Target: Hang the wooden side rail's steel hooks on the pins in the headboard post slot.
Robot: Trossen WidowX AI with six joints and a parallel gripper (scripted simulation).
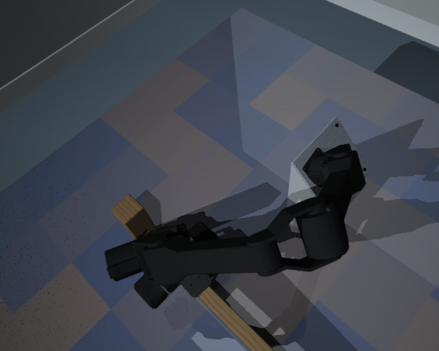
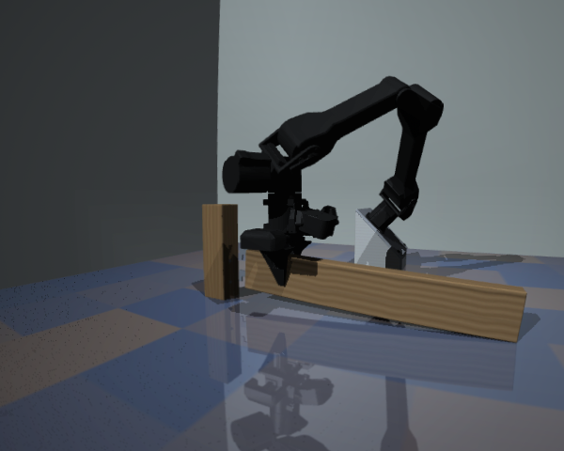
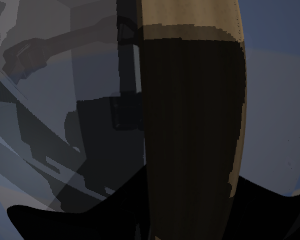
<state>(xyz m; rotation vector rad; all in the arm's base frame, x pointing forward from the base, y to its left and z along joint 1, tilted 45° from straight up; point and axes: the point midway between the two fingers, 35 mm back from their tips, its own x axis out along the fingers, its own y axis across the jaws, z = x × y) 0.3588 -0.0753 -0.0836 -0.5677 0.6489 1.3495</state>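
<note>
The wooden post (image 1: 128, 208) (image 2: 219, 252) stands upright on the table. The wooden side rail (image 1: 236, 317) (image 2: 408, 296) (image 3: 192, 110) slopes gently, its post end a little above the table and its far end resting on it. Two small steel hooks (image 2: 242, 279) show in the narrow gap between rail end and post. The rail end is apart from the post. My gripper (image 2: 293, 267) is shut on the rail near its post end, with a finger on each side. The post's slot and pins are hidden.
The arm's base is by a pale angled mounting plate (image 1: 295, 183) (image 2: 365, 242), behind the rail in the exterior view. The arm reaches over the rail and hides part of it in the top view. The gripper body is close beside the post.
</note>
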